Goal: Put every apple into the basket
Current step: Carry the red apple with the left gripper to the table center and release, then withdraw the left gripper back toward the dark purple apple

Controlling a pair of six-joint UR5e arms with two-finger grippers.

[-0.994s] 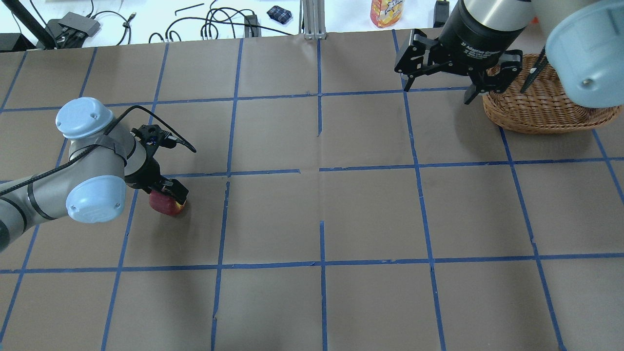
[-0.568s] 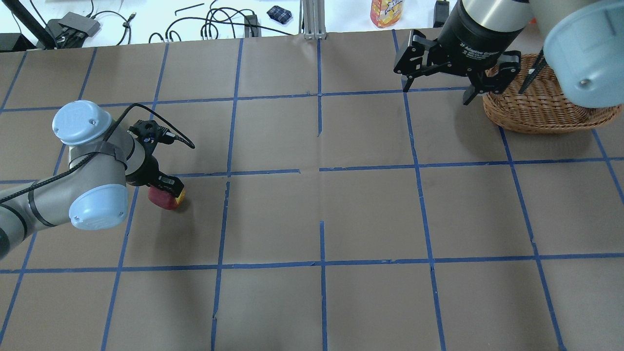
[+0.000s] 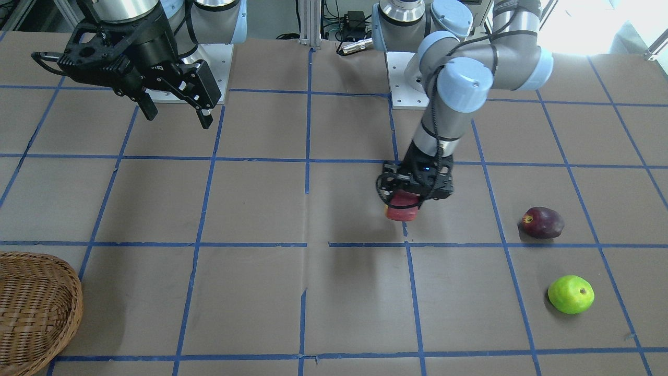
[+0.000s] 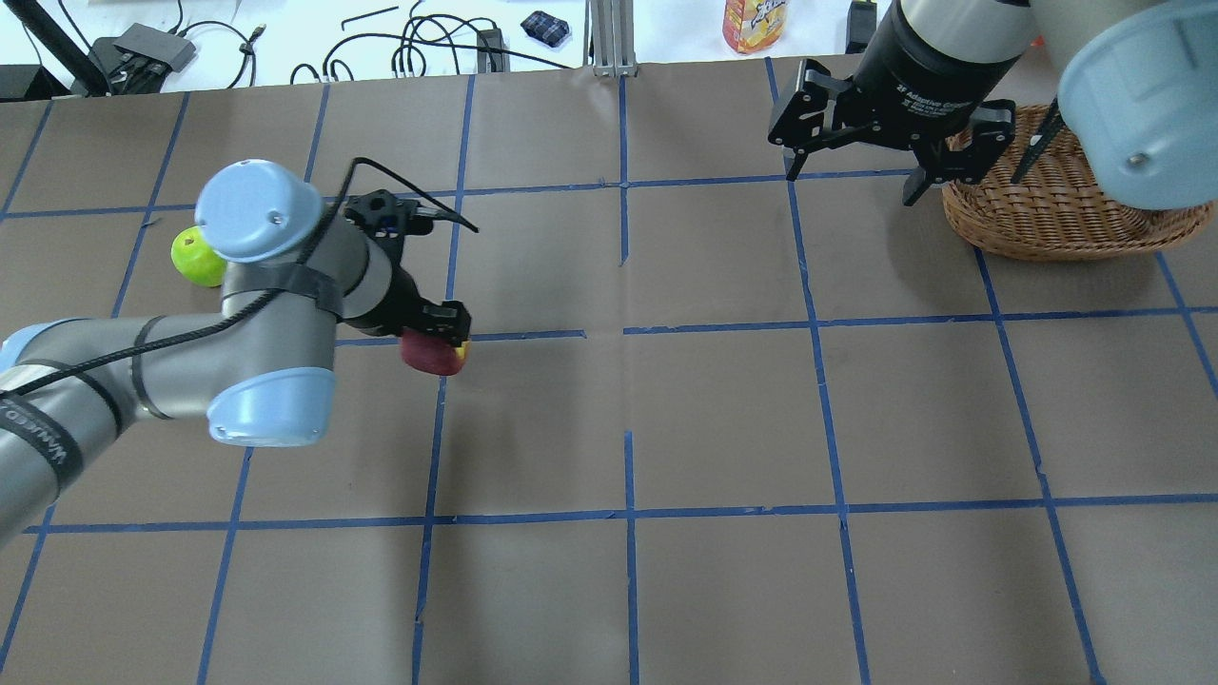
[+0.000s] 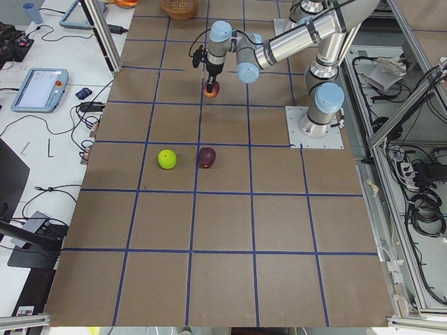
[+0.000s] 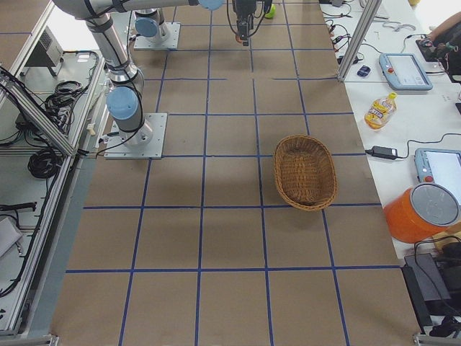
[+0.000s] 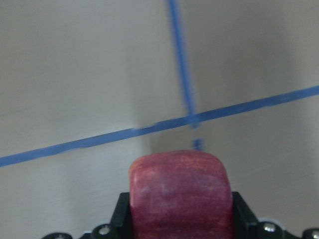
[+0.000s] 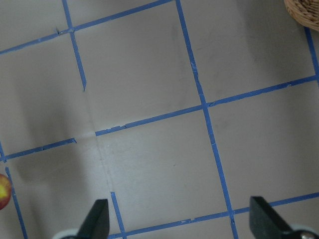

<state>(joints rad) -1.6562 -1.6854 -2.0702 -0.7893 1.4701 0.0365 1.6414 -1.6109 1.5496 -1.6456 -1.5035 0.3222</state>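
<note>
Left gripper [image 3: 412,194] pinching the red apple [image 3: 401,211]; right gripper [image 4: 854,181] spread wide, nothing between its fingers.
Front-facing view: the red apple sits right of centre, above a blue tape line [image 3: 365,244]. The maroon apple [image 3: 543,222] and the green apple [image 3: 571,294] lie on the table [image 3: 250,203] at lower right, near each other, not touching. The wicker basket [image 3: 31,303] is in the lower left corner.

Basket [image 3: 32,308] — half out of frame
</note>
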